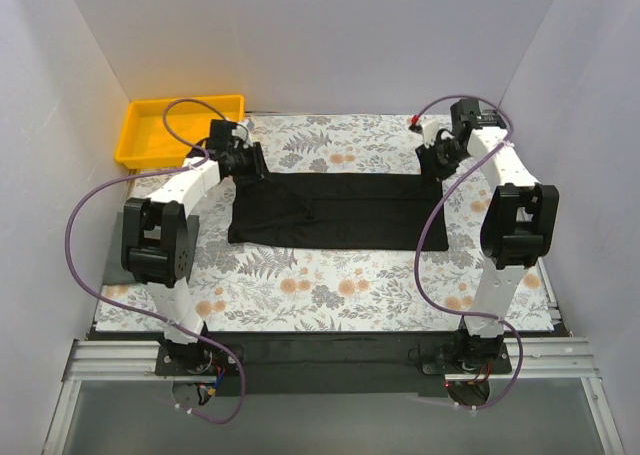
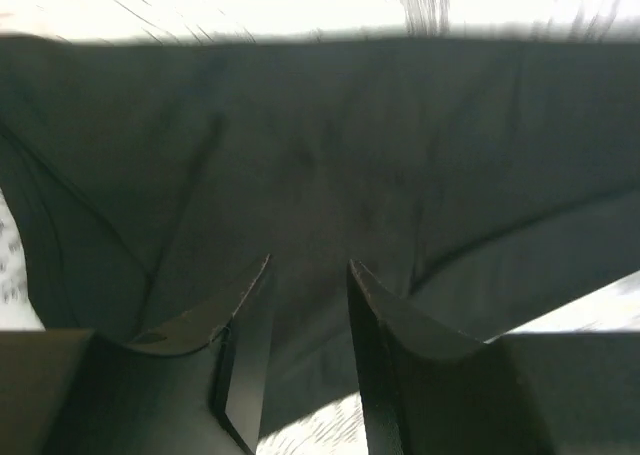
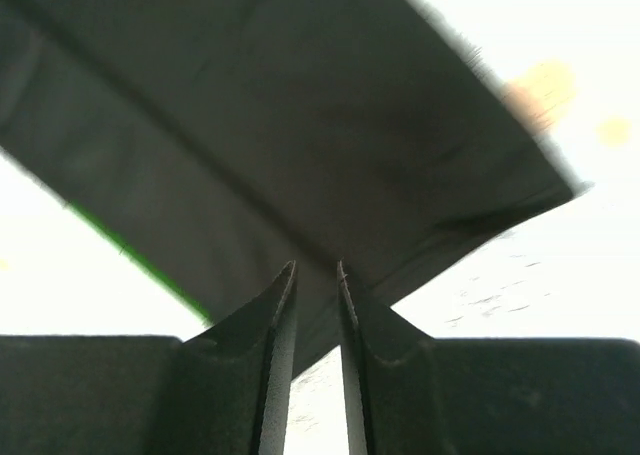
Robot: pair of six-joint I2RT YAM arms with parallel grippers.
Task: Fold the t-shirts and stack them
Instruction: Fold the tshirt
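Observation:
One black t-shirt (image 1: 335, 211) lies on the floral tabletop as a wide band folded across the middle. My left gripper (image 1: 247, 165) is at its far left corner. In the left wrist view the gripper (image 2: 308, 265) has its fingers a narrow gap apart, and the cloth (image 2: 330, 155) runs down between them. My right gripper (image 1: 440, 161) is at the far right corner. In the right wrist view its fingers are nearly together, and the shirt's cloth shows between the tips of the gripper (image 3: 315, 267). Both wrist views are blurred.
A yellow tray (image 1: 150, 147) stands at the far left corner of the table, just behind my left arm. White walls close in the back and both sides. A small red thing (image 1: 412, 124) sits on my right gripper.

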